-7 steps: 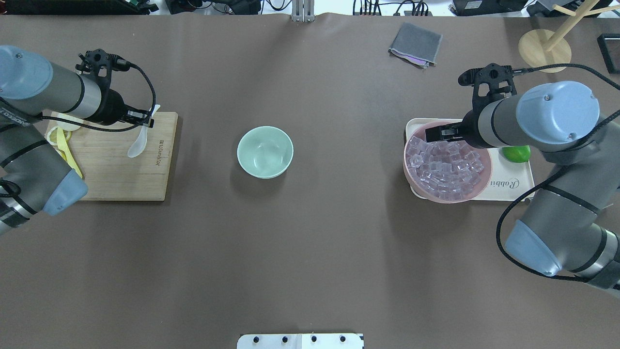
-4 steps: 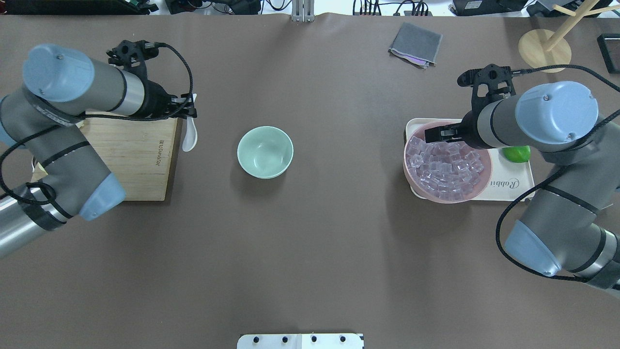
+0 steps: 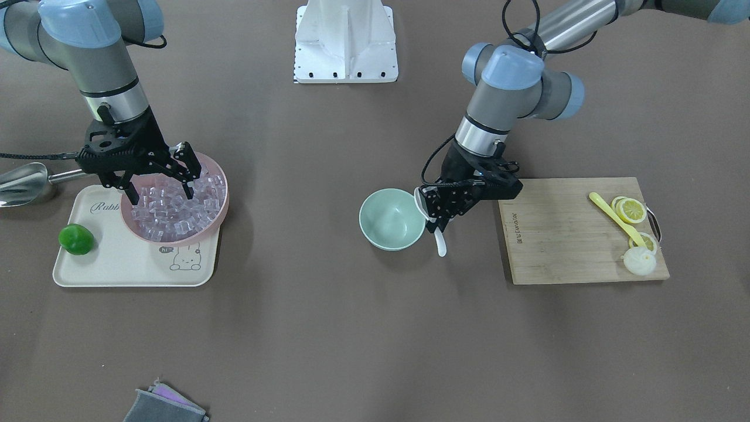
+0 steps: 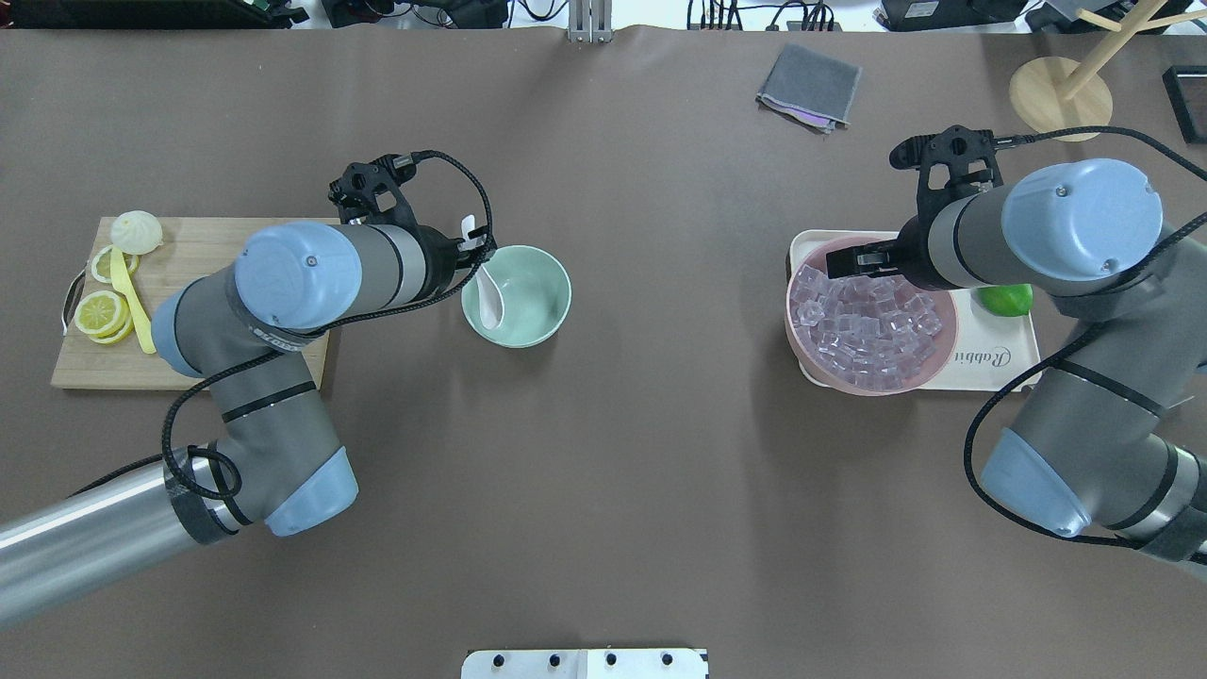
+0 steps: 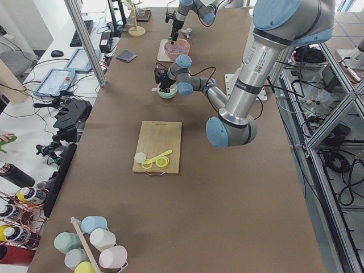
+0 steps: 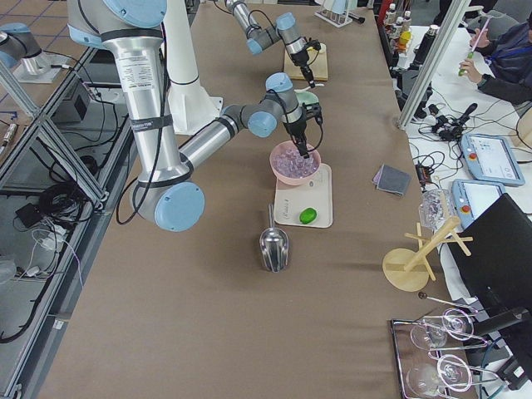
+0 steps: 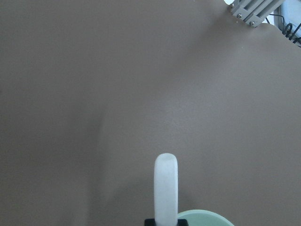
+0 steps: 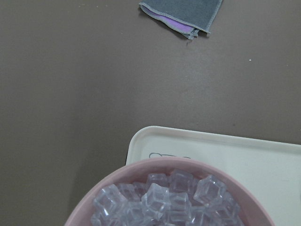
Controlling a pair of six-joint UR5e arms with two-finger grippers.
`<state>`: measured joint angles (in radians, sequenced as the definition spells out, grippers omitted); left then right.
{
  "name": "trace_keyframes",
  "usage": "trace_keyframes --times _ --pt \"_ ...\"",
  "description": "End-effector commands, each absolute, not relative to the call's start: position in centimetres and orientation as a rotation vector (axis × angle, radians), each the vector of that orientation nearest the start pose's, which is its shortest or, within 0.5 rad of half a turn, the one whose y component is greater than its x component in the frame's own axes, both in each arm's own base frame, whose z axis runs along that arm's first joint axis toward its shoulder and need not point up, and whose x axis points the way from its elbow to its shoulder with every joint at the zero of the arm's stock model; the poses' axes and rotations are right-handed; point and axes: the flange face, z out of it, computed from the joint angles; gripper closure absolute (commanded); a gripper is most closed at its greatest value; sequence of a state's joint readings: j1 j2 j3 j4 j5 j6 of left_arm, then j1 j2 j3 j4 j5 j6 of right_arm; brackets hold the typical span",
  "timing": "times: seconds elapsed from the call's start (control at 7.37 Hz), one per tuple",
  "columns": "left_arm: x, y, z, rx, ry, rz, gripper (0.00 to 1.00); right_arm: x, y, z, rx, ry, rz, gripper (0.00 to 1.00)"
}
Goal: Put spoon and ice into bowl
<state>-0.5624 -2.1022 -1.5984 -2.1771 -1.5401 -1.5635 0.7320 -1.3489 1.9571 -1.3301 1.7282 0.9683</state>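
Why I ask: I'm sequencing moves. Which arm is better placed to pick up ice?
Right. The right gripper hangs open over the pink bowl of ice; the left gripper is shut on the spoon at the mint bowl.

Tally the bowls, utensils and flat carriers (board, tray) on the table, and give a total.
Bowls: 2 (mint-green bowl, pink bowl)
Utensils: 3 (white spoon, yellow utensil, metal scoop)
Flat carriers: 2 (cutting board, tray)
Total: 7
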Motion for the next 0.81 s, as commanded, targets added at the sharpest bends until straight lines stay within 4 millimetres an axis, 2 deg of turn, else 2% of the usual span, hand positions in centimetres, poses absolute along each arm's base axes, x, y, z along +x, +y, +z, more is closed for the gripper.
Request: trace_keyframes --times 0.0,0.14,0.27,0.41,0.54,0.68 --pt "52.0 -46.7 26.8 0.371 1.117 -0.514 0.71 -33.6 -45.7 34.2 0.412 -0.760 0.052 0.01" --pt "51.9 -46.7 26.7 0.373 1.118 -0.511 0.57 -33.6 -45.6 34.1 0.415 -0.764 0.050 0.01" --pt "52.8 -45.7 26.5 0.365 1.125 -0.492 0.50 -33.6 -45.6 34.0 0.415 -0.764 0.050 0.01" --pt "52.6 -45.6 26.4 0.368 1.127 -0.491 0.46 -33.6 -45.6 34.0 0.415 -0.764 0.050 0.01" --pt "52.0 -45.4 25.7 0.378 1.142 -0.483 0.01 -33.6 -45.6 34.0 0.415 -0.765 0.052 0.01" --pt "50.4 -45.1 24.2 0.436 1.150 -0.382 0.01 -33.7 -45.6 34.2 0.406 -0.760 0.056 0.01"
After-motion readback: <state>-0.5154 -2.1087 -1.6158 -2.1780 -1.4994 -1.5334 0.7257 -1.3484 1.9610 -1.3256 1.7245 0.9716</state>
